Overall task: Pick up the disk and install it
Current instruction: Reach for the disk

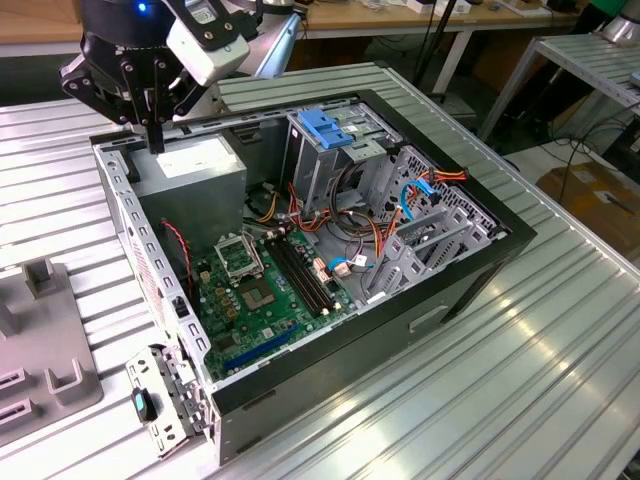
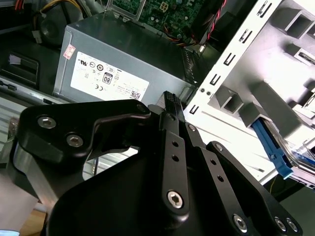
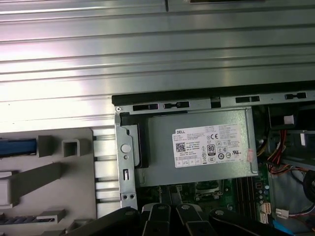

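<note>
While the claw point(image 1: 157, 145) hangs clenched and empty above the power box point(image 1: 195, 172) in the computer case point(image 1: 470, 275), the disk point(image 2: 274, 147) lies ungrasped, not yet installed.

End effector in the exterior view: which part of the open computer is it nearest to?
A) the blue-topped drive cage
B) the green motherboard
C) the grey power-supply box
C: the end effector hangs right over the grey power-supply box, at the corner of the case, well apart from the motherboard and drive cage.
</note>
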Controlling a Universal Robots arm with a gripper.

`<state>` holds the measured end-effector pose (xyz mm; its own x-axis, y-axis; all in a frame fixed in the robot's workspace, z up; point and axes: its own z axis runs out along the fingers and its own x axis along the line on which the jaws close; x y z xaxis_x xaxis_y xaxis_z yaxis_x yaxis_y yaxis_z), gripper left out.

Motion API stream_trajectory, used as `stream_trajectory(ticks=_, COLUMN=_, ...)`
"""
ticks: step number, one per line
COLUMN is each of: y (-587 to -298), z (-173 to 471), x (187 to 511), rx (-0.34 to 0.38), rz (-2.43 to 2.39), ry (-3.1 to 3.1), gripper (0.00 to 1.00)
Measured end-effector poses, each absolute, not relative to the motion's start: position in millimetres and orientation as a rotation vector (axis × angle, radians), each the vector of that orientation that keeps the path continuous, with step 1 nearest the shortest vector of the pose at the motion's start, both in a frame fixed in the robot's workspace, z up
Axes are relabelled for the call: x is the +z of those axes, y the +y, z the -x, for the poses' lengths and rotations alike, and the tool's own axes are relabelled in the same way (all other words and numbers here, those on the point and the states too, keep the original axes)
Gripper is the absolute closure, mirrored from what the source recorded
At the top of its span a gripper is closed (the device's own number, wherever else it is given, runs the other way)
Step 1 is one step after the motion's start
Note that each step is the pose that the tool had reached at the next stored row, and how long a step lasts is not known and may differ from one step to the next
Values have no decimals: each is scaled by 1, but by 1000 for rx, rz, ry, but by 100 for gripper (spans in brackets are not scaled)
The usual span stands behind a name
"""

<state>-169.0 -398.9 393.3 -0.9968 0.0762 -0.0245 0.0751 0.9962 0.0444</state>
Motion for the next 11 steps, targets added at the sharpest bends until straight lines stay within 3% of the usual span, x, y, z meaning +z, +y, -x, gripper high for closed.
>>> stream_trajectory(ticks=11, y=-399, z=174, x=393, rx=68, rz=-118, ry=3112, gripper=89)
